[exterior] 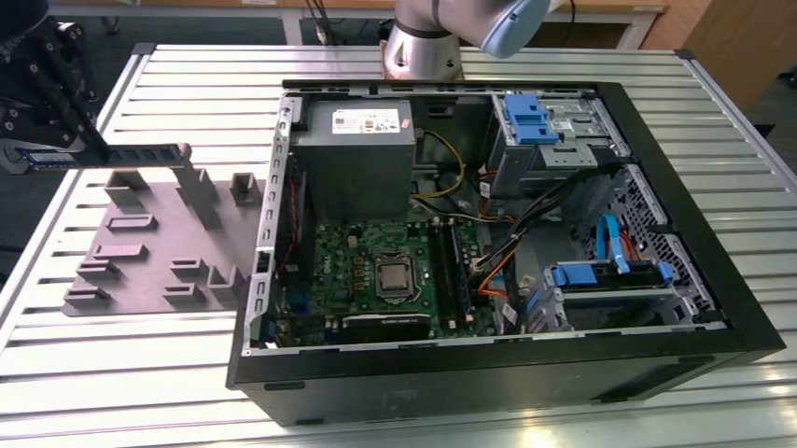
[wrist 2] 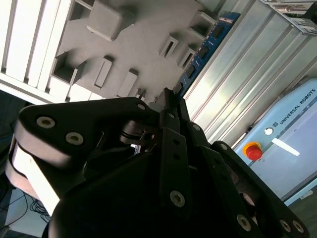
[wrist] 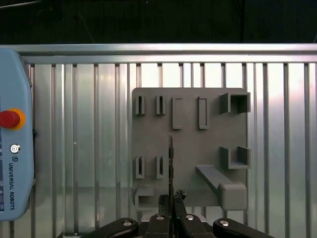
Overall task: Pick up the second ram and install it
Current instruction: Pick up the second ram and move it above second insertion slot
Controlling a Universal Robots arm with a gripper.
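My gripper (exterior: pixel 88 147) hangs at the exterior view's far left, shut on the second ram (exterior: pixel 144 154). The dark stick with a small blue label juts out level toward the computer case, above the grey fixture plate (exterior: pixel 149 252). In the first wrist view the ram (wrist: pixel 170 161) shows edge-on, running out from my gripper (wrist: pixel 171 199) over the fixture plate (wrist: pixel 188 148). The second wrist view shows the ram (wrist 2: pixel 204 48) reaching past the gripper (wrist 2: pixel 166 98), its black chips in a row. The long black memory slots (exterior: pixel 445 271) lie on the green motherboard (exterior: pixel 361 266) inside the case.
The open black computer case (exterior: pixel 648 308) takes up the exterior view's middle and right, with a grey power supply (exterior: pixel 355 149), loose cables and blue drive brackets (exterior: pixel 529 117). The arm's base (exterior: pixel 421 51) stands behind it. A pale blue pendant (wrist: pixel 12 129) with a red button lies beside the plate.
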